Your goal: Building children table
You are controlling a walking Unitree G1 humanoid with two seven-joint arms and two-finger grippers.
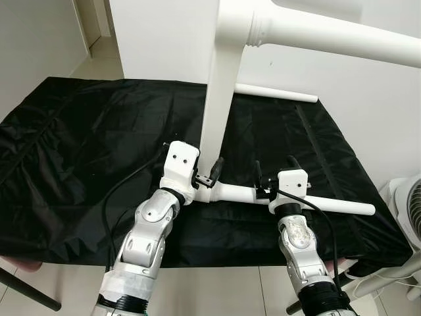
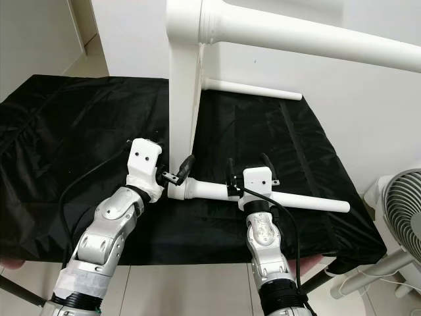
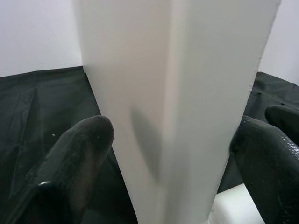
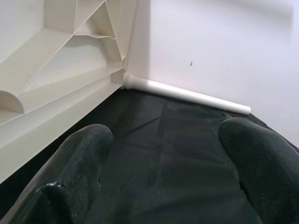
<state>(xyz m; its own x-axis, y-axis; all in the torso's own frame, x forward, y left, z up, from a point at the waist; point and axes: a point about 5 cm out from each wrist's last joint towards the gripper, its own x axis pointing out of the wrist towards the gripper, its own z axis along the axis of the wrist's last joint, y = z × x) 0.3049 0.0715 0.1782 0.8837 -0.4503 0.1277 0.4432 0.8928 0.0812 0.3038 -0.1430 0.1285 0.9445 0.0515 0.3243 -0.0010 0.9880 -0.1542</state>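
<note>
Silver arms reach forward from the bottom of the head views, jointed metal with white wrist blocks, over a counter [image 1: 79, 197] draped in wrinkled black cloth. On edge on that cloth stands the white plastic tabletop [image 1: 220, 85], smooth and flat-sided, its underside ribbed with moulded triangles in the right wrist view. Three round white legs show, all smooth tubes: the near leg [image 1: 329, 205] runs out to the right from the bottom corner, just above the cloth; the far leg [image 1: 276, 92] lies low along the back by the white wall; the top leg [image 1: 342, 36] sticks out high overhead.

Now the left gripper [image 1: 207, 172]: its black fingers [image 3: 79, 154] are spread apart on either side of the tabletop's upright edge, close to it, though actual contact can't be made out. The right gripper [image 1: 275, 170] sits right over the near leg, rounded fingers [image 4: 79, 158] held wide, nothing but black cloth between them in its wrist view; whether it touches the leg is unclear. A white fan [image 2: 401, 210] stands on the tiled floor at the right.
</note>
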